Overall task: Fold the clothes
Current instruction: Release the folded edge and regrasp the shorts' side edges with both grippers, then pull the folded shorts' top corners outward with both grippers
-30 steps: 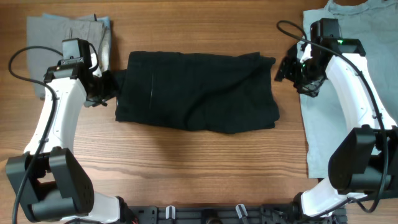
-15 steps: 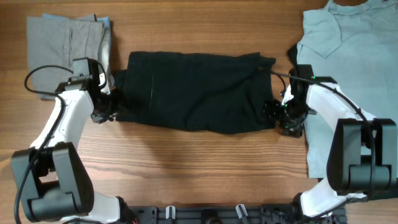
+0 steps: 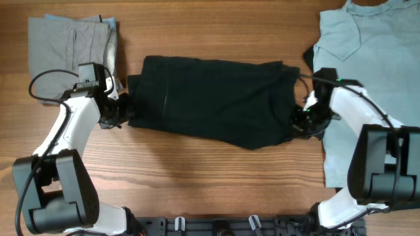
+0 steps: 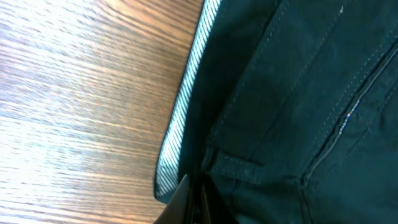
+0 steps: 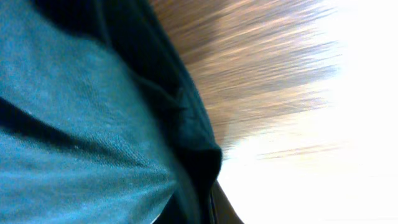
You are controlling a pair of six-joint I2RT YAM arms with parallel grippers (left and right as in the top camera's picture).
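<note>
A black garment (image 3: 210, 98), pants or shorts folded into a long band, lies across the middle of the table. My left gripper (image 3: 125, 113) is at its left end. In the left wrist view the left gripper (image 4: 198, 204) is shut on the waistband edge, beside the striped lining (image 4: 180, 124) and a belt loop (image 4: 239, 167). My right gripper (image 3: 300, 120) is at the garment's lower right corner. The right wrist view shows the right gripper (image 5: 211, 208) nearly closed but opening at a dark fold of the cloth (image 5: 155, 93); most of its fingers are hidden.
A folded grey garment (image 3: 69, 39) lies at the back left, just behind the left arm. A pale blue-grey T-shirt (image 3: 374, 59) is spread along the right edge, under the right arm. Bare wood runs along the front of the table (image 3: 210, 177).
The left gripper has shut on the left end of the black garment, and the right gripper has nearly closed at the other end. The garment has shifted slightly to the right and its right end has moved with the right gripper.
</note>
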